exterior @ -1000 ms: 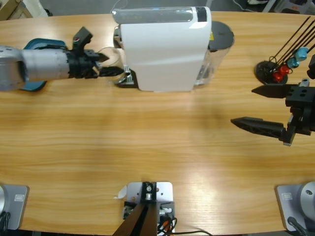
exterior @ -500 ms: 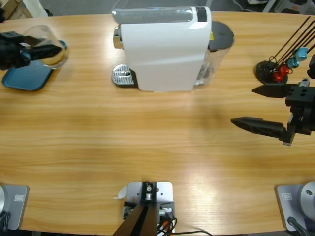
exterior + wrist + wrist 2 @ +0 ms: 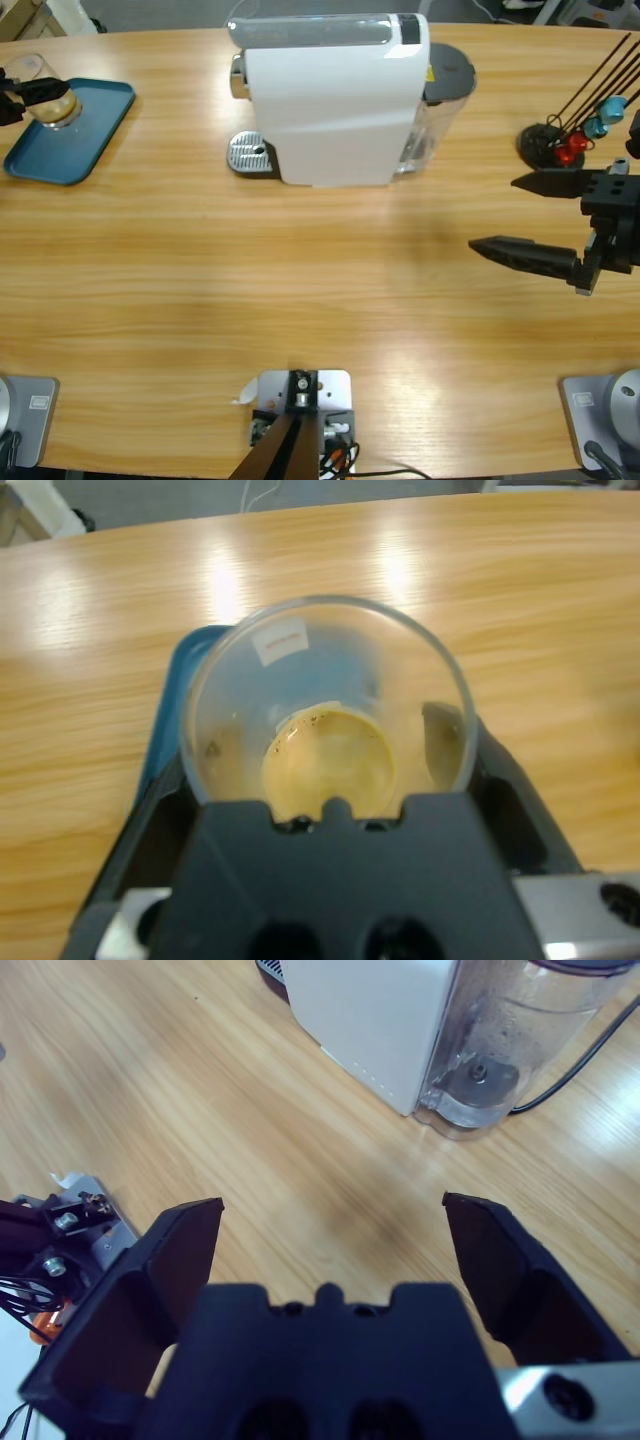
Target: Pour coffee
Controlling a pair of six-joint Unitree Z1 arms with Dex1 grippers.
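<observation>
White coffee machine (image 3: 335, 100); teal tray (image 3: 70, 130); clear glass (image 3: 325, 710) holding tan coffee (image 3: 328, 763); honey-brown grained bench (image 3: 300, 280); black hands, left (image 3: 15, 95) and right (image 3: 545, 220).

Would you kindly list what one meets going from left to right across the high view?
Glass cup of coffee held by the left gripper, over the blue tray → drip grate → white coffee machine → water tank → right gripper, jaws open → stand of coloured capsules.
</observation>
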